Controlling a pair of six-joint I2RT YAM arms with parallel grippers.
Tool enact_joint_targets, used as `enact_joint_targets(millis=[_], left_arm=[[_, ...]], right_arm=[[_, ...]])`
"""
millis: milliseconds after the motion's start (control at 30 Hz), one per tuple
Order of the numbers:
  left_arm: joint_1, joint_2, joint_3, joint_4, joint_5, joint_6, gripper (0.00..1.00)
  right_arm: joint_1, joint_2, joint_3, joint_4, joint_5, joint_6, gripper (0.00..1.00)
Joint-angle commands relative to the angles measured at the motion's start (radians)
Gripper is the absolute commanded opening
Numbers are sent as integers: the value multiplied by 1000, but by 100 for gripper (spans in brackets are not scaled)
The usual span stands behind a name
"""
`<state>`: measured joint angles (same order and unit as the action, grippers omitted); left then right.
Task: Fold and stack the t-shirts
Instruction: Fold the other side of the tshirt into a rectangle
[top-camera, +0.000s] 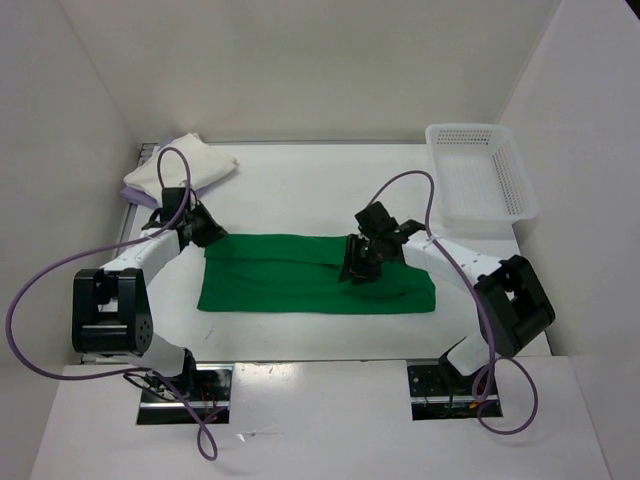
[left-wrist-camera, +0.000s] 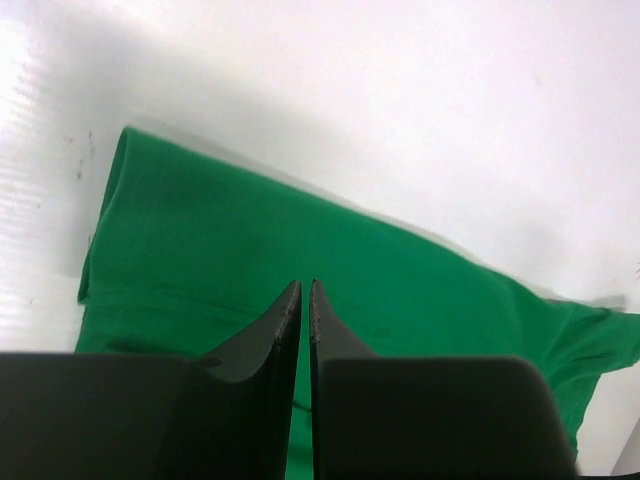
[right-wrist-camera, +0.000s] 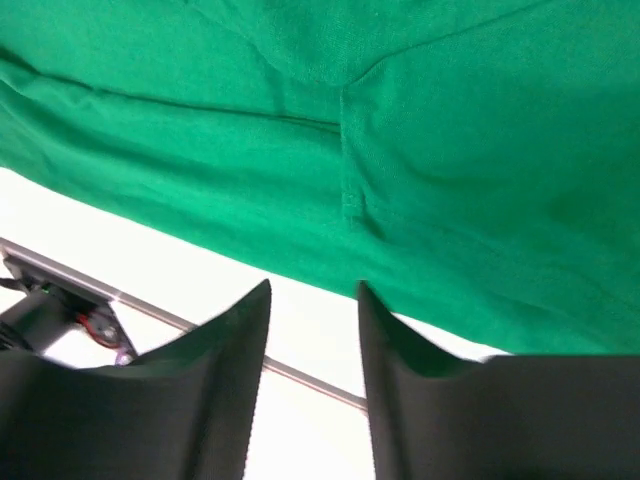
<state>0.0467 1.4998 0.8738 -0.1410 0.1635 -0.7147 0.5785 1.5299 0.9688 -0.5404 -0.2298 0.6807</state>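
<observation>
**Green t-shirt** (top-camera: 300, 285): folded into a long, flat band lying crosswise at the middle of the table (top-camera: 300, 190), between the two arms. Shallow creases run along its length, and the right wrist view shows a stitched seam on its surface.

**White t-shirt** (top-camera: 185, 165): folded and set at the far left corner of the table, well apart from the green one. It rests on the lavender t-shirt (top-camera: 134, 192), of which only a narrow edge shows beneath it.

**Left gripper** (left-wrist-camera: 305, 288): at the far left corner of the green band. Its jaws are drawn almost together with only a thin slit between them, through which green cloth shows. No fold can be seen pinched between them.

**Right gripper** (right-wrist-camera: 313, 290): over the right-hand half of the band, pointing down towards it. Its jaws stand apart and hold nothing. In the wrist view, the near edge of the shirt and bare table show in the gap between the fingers.

**White plastic mesh basket** (top-camera: 480, 185): at the far right corner of the table, clear of all three shirts.
</observation>
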Motion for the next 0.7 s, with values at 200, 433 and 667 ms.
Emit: enact_joint_targets(millis=[200,433,667], left_arm=[[-2,28,37,52,37,-8,13],[-2,131,24,86,59,-40,13],[96,264,27,98,160,-106,14]], right_arm=[[-76,-40,62,-27,109,-27,24],[-307,45,21,152,185,-17,2],[-437,200,62,178,241,-27,2]])
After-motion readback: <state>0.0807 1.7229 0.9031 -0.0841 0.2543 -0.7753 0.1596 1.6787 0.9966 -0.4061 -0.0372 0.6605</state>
